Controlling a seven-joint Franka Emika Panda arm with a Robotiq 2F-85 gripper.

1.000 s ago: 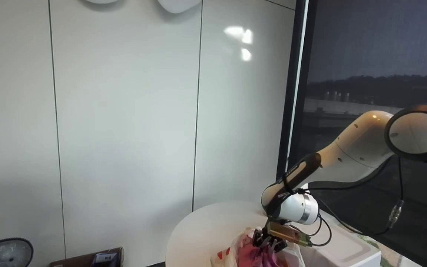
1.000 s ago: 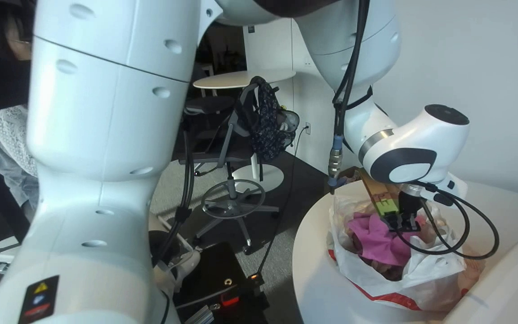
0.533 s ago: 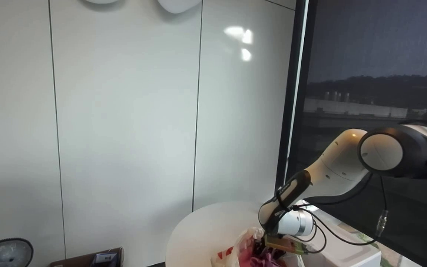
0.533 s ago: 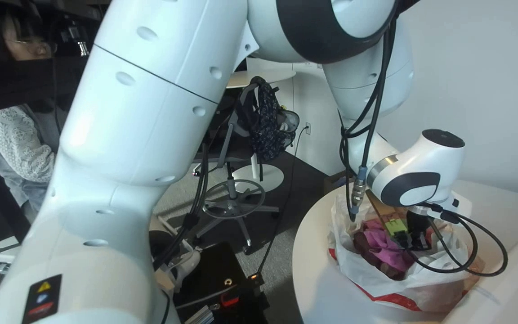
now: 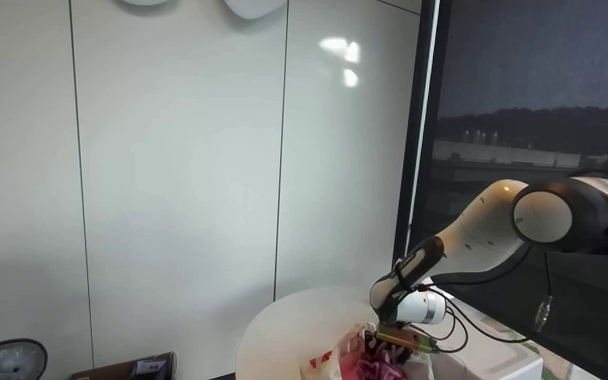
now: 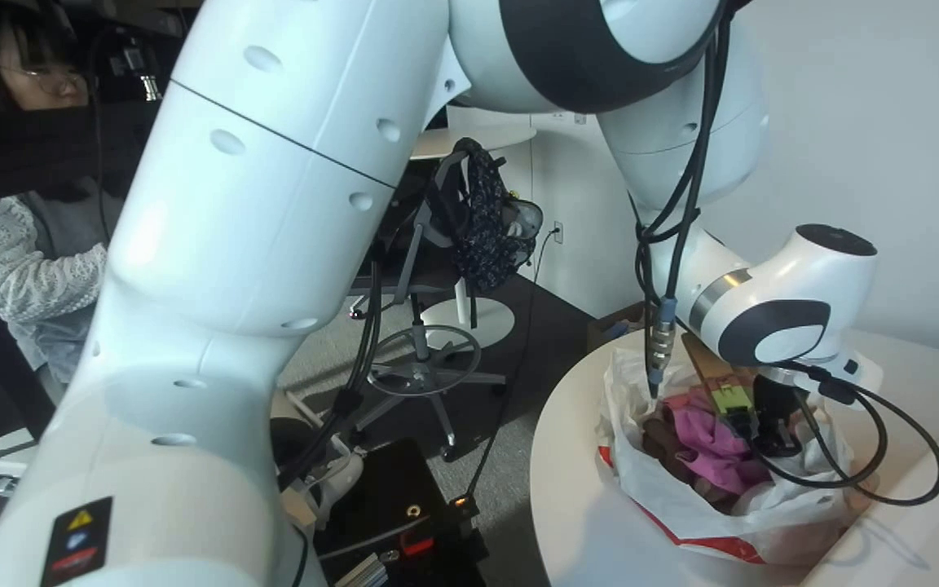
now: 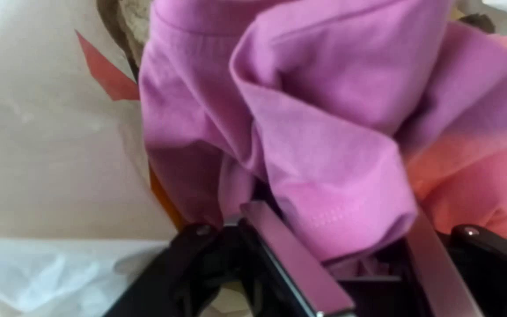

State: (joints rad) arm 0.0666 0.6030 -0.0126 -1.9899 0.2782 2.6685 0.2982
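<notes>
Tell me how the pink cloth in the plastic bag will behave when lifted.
The pink cloth will probably hang floppy, since it lies in soft folds. Its edges look thin, so it is likely light. It might drag the reddish fabric along, as it partly overlaps that piece inside the plastic bag.

Office, or an office-like lab; cannot tell which. White panelled wall [image 5: 177, 158] and broad dark window [image 5: 536, 63] beyond the gripper [image 7: 336, 213] in an exterior view, round white table [image 5: 288, 316] under it. Well apart from the gripper: wheeled office chair [image 6: 420, 338], backpack [image 6: 482, 220] hung on it, far table [image 6: 514, 137], wall socket [image 6: 559, 234], grey carpet [image 6: 510, 428].
</notes>
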